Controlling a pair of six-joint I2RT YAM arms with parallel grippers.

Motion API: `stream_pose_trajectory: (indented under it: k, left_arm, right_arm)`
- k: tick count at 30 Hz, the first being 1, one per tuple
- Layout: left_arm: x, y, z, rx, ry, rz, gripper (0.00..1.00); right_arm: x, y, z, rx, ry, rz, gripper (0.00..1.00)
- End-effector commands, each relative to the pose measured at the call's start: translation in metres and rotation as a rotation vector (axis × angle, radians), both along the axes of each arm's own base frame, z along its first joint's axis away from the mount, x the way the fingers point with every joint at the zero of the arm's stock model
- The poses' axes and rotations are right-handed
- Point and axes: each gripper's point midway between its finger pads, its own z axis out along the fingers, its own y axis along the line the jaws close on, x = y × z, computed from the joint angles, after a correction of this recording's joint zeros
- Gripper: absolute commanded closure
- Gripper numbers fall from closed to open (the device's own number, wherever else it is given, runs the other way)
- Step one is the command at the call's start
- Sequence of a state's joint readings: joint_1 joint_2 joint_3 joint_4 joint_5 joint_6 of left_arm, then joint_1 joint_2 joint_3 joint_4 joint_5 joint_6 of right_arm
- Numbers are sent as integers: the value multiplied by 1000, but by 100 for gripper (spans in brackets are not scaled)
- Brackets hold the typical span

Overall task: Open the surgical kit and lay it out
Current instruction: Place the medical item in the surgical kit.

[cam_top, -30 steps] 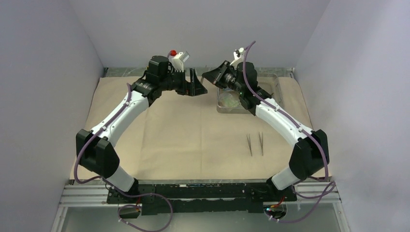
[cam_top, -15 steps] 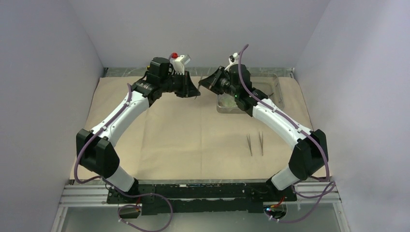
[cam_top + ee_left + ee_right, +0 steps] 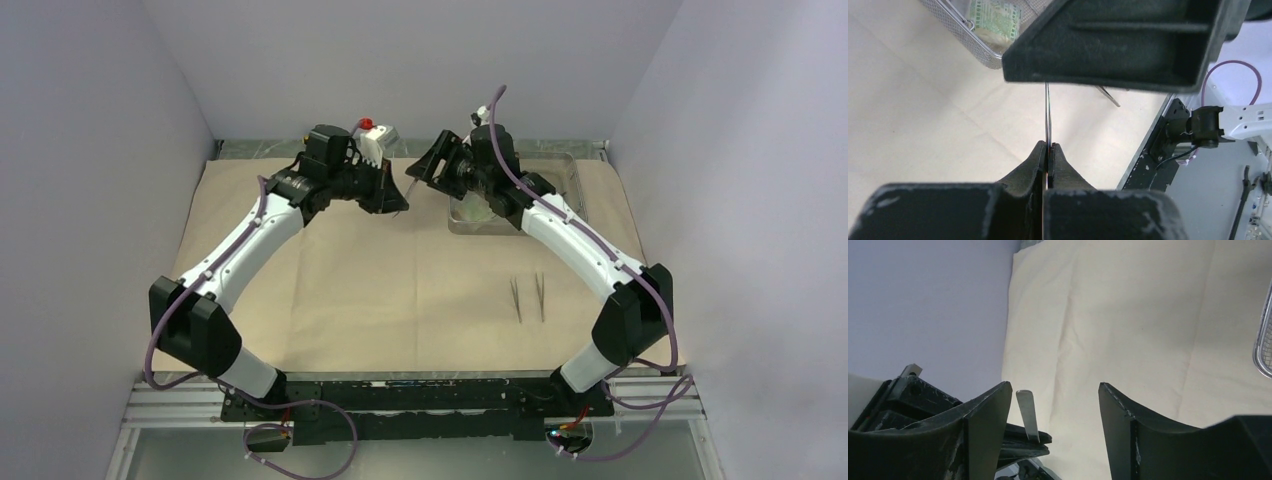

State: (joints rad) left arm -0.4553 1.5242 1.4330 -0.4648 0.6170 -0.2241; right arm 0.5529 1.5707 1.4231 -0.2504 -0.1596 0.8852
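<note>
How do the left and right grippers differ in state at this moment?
The left gripper is shut on thin steel tweezers; the right gripper is open, gripping nothing. The left gripper pinches one end of the tweezers; their free end stands in the right gripper's gap, close to one finger. Both hover over the beige cloth, near the mesh tray.

Wrap cloth [image 3: 380, 280]: beige, matt, smooth apart from soft fold creases.
Wire-mesh tray [image 3: 980, 51]: silver metal, fine mesh, bright rim wire.
Packet [image 3: 995, 17] in the tray: paper, printed green, crinkled.
Held tweezers [image 3: 1048, 110]: thin polished steel; the tip looks brushed grey in the right wrist view.
Loose tweezers [image 3: 528, 298], near right on the cloth: metal, reading dark.
Left gripper [image 3: 1048, 149] and right gripper [image 3: 1054, 387]: black matt plastic, scuffed and dusty at the edges.
Arm shells [image 3: 240, 245]: white glossy plastic.
</note>
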Motion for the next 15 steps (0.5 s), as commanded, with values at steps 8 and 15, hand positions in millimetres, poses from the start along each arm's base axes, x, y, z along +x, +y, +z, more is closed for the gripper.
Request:
stream_pose_trajectory:
  k: [8, 15]
  left_arm:
    - [-13, 12, 40, 78, -289, -156, 100]
    - [4, 25, 65, 43, -216, 76, 60]
  right_arm:
    - [-9, 12, 35, 105, -22, 85, 70]
    - [-12, -3, 57, 202, -81, -6, 100]
